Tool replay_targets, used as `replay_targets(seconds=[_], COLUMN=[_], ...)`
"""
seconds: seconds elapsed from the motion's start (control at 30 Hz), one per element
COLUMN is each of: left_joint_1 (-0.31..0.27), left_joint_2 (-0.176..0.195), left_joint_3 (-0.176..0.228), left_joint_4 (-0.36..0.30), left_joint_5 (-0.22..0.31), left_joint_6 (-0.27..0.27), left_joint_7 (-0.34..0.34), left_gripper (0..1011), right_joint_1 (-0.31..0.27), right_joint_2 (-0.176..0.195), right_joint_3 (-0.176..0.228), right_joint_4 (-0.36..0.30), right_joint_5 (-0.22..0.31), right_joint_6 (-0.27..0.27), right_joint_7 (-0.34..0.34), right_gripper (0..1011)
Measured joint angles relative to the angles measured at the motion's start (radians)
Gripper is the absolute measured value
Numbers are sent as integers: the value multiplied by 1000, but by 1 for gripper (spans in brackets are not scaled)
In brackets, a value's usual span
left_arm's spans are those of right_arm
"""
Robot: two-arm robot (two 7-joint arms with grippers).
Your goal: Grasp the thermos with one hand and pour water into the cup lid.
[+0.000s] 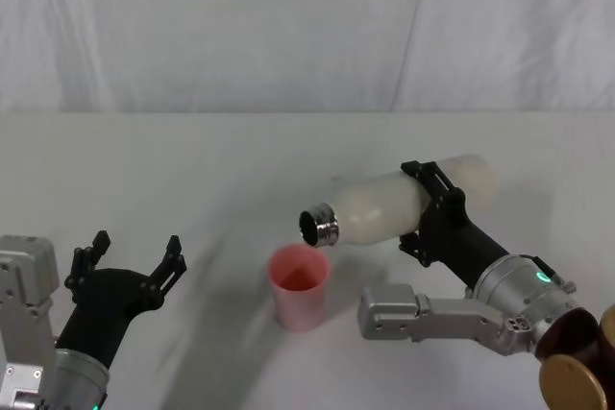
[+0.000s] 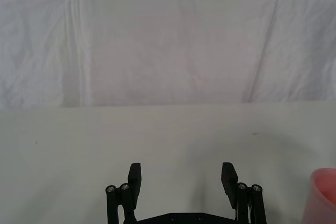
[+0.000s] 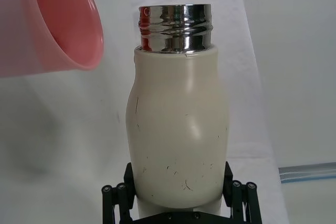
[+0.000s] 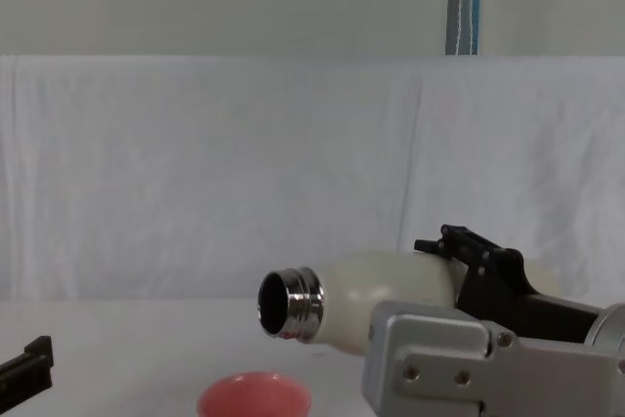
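Above the white tabletop, the right end effector grips the thermos around its cream-white body, its black fingers closed against both sides of the bottle. The thermos is lifted clear of the surface and tipped nearly onto its side, its threaded steel neck pointing toward the robot's left and slightly downward. In the chest view the open mouth of the neck hangs just above the cup lid, not touching it. The salmon-pink cup lid stands upright on the tabletop, directly below and slightly nearer the robot than the neck. From the right wrist view the thermos sits between the end effector's fingers, with the cup lid's rim beside the steel neck. No stream of water can be made out. The left end effector hovers low over the tabletop, well apart from the cup lid on its right, its fingers spread wide and holding nothing. A draped white cloth backs the scene.
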Motion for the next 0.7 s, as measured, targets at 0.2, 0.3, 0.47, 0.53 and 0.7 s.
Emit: replay_targets(seconds=[0.2, 0.3, 0.47, 0.53, 0.7], left_joint_1=[0, 0, 0, 0, 0], left_joint_2=[0, 0, 0, 0, 0], left_joint_3=[0, 0, 0, 0, 0], left_joint_4=[0, 0, 0, 0, 0], left_joint_5=[0, 0, 0, 0, 0], left_joint_6=[0, 0, 0, 0, 0], left_joint_7=[0, 0, 0, 0, 0], left_gripper=[1001, 1001, 1001, 1001, 1001], right_joint_1=[5, 7, 10, 11, 14], right_joint_2=[-2, -2, -2, -2, 1], right_joint_3=[-12, -16, -23, -24, -26], right_joint_4=[4, 6, 9, 10, 12], right_joint_5=[-10, -14, -24, -26, -35], right_joint_6=[0, 0, 1, 1, 5], right_joint_7=[-1, -1, -3, -4, -9], right_gripper=[952, 952, 952, 952, 952])
